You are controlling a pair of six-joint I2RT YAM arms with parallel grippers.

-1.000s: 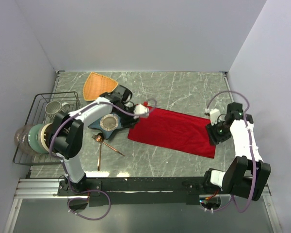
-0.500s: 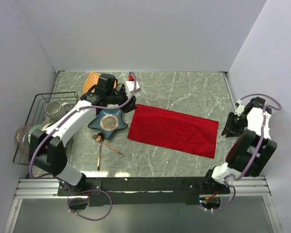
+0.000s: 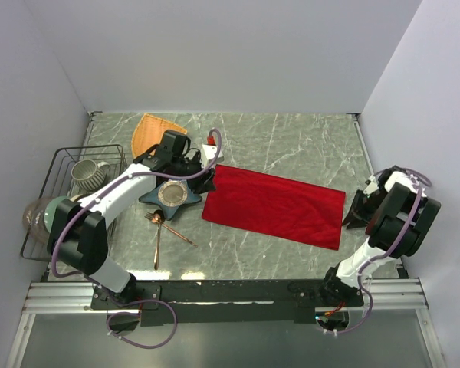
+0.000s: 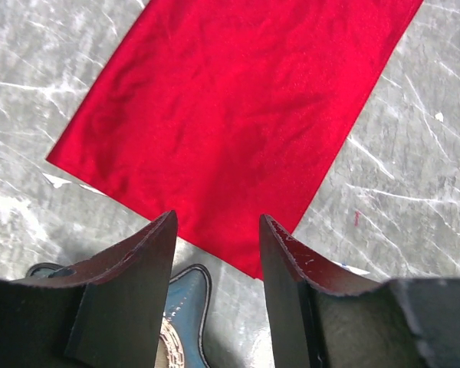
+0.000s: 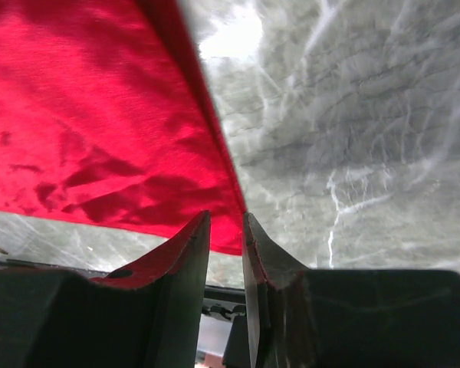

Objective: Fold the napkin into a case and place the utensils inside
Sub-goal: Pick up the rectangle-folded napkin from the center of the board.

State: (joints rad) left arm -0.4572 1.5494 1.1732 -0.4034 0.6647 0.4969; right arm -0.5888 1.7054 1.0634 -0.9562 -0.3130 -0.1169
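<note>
Grey veined marble table [image 3: 291, 146], boxed in by plain pale walls. On the left wrist view, the left gripper [image 4: 217, 222] has its dark fingers [image 4: 138, 268] spread well apart with nothing between them, hanging over the left end of the napkin [image 3: 274, 205] and the tip of a blue star-shaped dish [image 3: 171, 194]. The right gripper [image 5: 226, 218] has only a narrow gap between its fingers [image 5: 180, 261]. The napkin's near right corner shows in that gap, but I cannot tell whether the fingers touch the cloth.

The napkin lies flat as a long red rectangle in the middle of the table, slanting from far left to near right. The utensils [image 3: 159, 230] lie on bare marble, left of the napkin and just near of the star dish. An orange triangular plate [image 3: 149, 132] sits at the far left. A wire rack [image 3: 61, 165] at the left edge holds a mug [image 3: 84, 170].
</note>
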